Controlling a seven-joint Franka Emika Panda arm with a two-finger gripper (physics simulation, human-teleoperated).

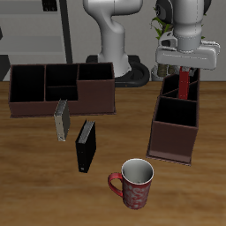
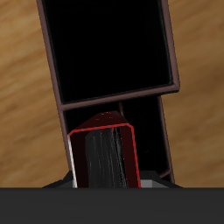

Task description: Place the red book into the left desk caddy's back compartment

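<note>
My gripper [image 1: 184, 71] is shut on the red book [image 1: 184, 85] and holds it upright over the far end of the left desk caddy [image 1: 169, 132], a dark brown narrow box. The book's lower end reaches down between the caddy's tall walls at the back compartment [image 1: 179, 93]. In the wrist view the red book [image 2: 105, 159] with its red-edged cover sits past the cross divider [image 2: 118, 98], apart from the larger dark section [image 2: 109, 48]. I cannot tell whether the book touches the compartment floor.
A wide low brown caddy [image 1: 62, 104] stands at the back of the table. A grey book [image 1: 61, 122] and a black book [image 1: 85, 146] stand in front of it. A red patterned mug [image 1: 134, 184] sits near the table's front edge.
</note>
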